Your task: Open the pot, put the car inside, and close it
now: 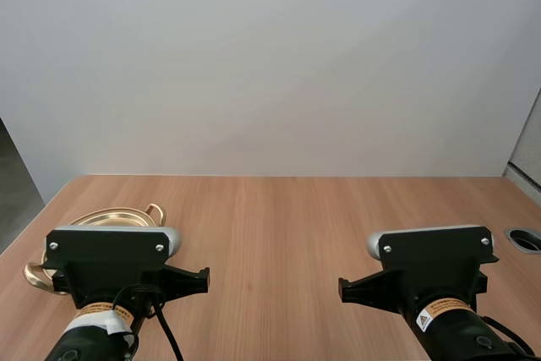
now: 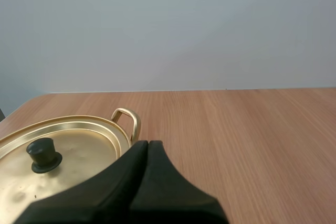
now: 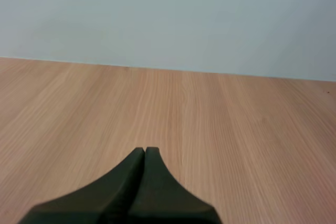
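Note:
A golden pot stands at the table's near left, its lid on and a black knob at the lid's centre. One looped handle sticks out toward the table's middle. My left gripper is shut on nothing, its fingers lying together as one dark wedge just over the pot's right rim. My left arm covers the near part of the pot. My right gripper is also shut on nothing, low over bare wood at the near right.
The wooden table runs back to a plain pale wall. A round cable hole sits at the table's right edge. The table's left edge passes close to the pot.

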Tool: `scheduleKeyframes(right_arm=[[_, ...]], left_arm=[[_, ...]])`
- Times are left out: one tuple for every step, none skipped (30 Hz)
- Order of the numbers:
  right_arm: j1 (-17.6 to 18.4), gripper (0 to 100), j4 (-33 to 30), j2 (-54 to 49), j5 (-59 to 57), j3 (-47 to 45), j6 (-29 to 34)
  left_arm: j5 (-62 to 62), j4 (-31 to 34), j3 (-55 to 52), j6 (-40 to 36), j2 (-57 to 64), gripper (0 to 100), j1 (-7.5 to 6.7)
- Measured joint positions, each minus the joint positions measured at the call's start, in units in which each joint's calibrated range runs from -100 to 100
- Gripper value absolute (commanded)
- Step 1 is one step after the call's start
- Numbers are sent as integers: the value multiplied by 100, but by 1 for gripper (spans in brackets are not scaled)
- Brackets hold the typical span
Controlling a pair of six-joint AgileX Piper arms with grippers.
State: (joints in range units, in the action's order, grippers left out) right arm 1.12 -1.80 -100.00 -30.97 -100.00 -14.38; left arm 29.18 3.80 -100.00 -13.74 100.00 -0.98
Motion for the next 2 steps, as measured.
scheduleKeyframes(right_arm=[[0, 0, 79, 0, 0, 0, -116], [0, 0, 105, 0, 0, 0, -197]], left_arm=[[0, 0, 0, 0, 0, 0, 0], [0, 0, 0, 0, 0, 0, 0]])
